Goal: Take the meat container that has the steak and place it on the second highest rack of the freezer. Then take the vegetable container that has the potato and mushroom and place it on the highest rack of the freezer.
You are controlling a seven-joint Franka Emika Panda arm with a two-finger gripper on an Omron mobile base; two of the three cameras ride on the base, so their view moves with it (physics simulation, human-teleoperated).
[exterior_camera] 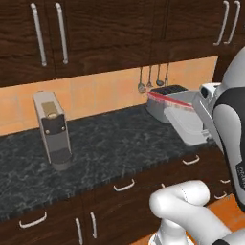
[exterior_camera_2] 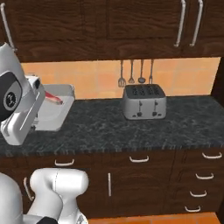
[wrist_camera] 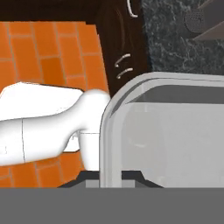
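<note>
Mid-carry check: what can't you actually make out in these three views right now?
- Left base view: the white arm covers the near end of the light-grey rectangular tub.
- Right base view: the bright-red flat steak is a thin strip; the tub's wall and the arm hide the rest.
- Hand view: the gripper tips barely rise at the bottom; the right edge cuts the tub.
- Left base view: the tub hides most of the silver toaster.

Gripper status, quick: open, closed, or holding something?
Gripper: closed on the rim of the meat container, which it holds above the counter.
</note>
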